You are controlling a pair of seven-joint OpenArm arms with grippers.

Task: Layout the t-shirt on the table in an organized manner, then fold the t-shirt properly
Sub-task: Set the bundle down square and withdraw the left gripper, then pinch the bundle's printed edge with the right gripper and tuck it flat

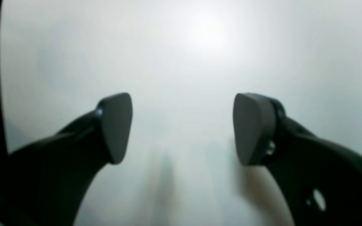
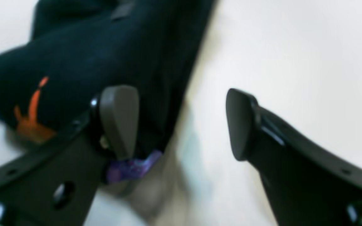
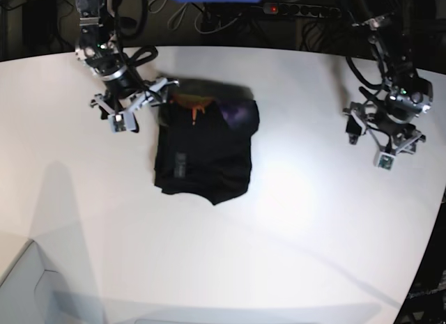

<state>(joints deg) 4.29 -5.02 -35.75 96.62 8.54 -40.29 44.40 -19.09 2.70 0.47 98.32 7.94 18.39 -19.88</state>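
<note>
On the white counter (image 3: 293,219), left of centre in the base view, the black t-shirt (image 3: 202,146) lies as a compact, roughly squarish packet, already doubled over on itself, with its orange-and-purple print (image 3: 233,115) showing at the far edge. It looks folded or nearly so, so the step in hand is probably the last tidying of the fold.

The right gripper (image 3: 136,104) hangs just beside the packet's far corner, jaws spread wide and holding nothing. In the right wrist view one jaw sits over the cloth's edge and the other over bare counter.

The left gripper (image 3: 383,139) is well apart from the shirt, jaws likewise spread and empty above bare counter.

The packet's slightly longer axis runs from the far edge toward the camera, print end away. A further move would call for pinching that far edge cleanly, without dragging the layers askew.
</note>
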